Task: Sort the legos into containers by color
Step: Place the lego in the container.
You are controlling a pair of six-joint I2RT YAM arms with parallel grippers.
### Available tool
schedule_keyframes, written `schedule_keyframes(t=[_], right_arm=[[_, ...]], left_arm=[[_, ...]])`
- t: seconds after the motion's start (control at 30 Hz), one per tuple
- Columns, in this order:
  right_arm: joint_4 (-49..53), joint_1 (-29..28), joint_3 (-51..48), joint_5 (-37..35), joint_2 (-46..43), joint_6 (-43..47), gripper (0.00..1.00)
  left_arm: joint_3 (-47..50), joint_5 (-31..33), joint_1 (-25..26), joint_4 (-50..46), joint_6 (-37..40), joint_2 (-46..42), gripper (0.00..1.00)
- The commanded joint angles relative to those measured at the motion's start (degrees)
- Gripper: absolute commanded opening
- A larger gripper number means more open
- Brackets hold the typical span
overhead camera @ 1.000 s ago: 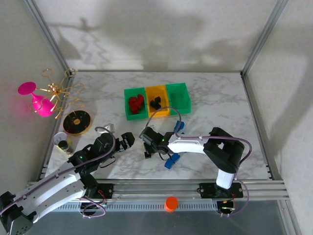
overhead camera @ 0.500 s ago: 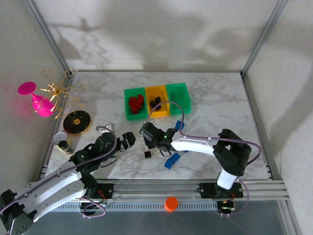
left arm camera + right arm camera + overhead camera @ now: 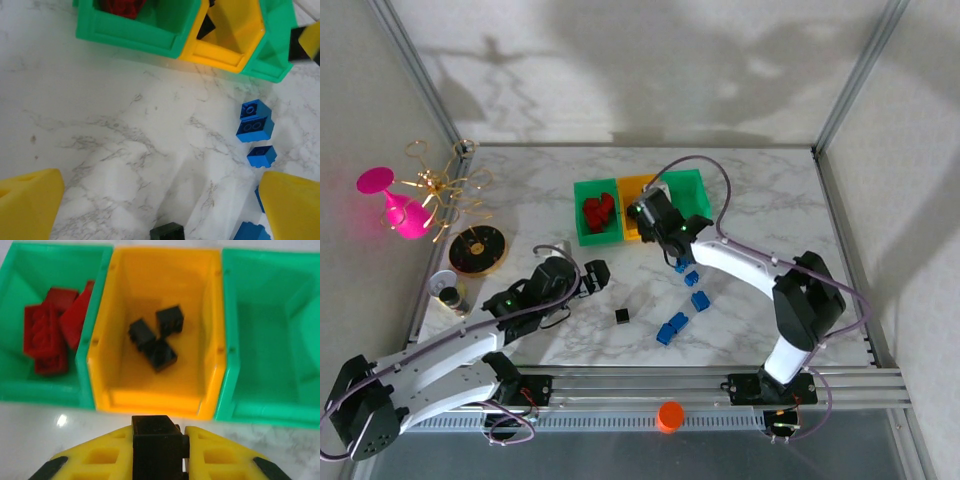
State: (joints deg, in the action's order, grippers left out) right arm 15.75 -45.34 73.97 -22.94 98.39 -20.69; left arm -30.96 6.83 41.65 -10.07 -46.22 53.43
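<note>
Lego (image 3: 156, 450), black, is pinched in the right claw (image 3: 159, 434) by the yellow bin's (image 3: 155, 404) near wall (3 black ones (image 3: 155, 342) lie inside). Left claw (image 3: 161, 202) hangs spread above the tabletop (image 3: 100, 125).

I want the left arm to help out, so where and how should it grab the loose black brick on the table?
Come straight down and close the left tool on two opposite side walls of the black brick. It's a small block lying alone on the table, and the nearest blue bricks lie apart from it, so there should be room.
</note>
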Motion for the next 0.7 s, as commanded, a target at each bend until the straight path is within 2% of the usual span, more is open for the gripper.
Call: schedule_keyframes(t=[0.0, 0.17, 0.43, 0.67], right_arm=[[-3.2, 1.9, 4.0, -1.3, 5.2, 2.8, 0.22], [-3.4, 4.0, 11.6, -4.6, 13.7, 5.3, 0.22], [-3.4, 5.3, 18.9, -7.9, 22.0, 7.4, 0.22], [-3.2, 5.3, 21.7, -9.3, 25.7, 8.6, 0.29]], left_arm=[[-3.3, 1.6, -1.0, 2.8, 2.5, 2.0, 1.00], [-6.2, 1.5, -1.7, 3.7, 4.0, 6.4, 1.00], [-8.0, 1.1, -3.5, 5.5, 5.2, 10.0, 1.00], [-8.2, 0.4, -4.7, 5.8, 5.6, 10.2, 1.00]])
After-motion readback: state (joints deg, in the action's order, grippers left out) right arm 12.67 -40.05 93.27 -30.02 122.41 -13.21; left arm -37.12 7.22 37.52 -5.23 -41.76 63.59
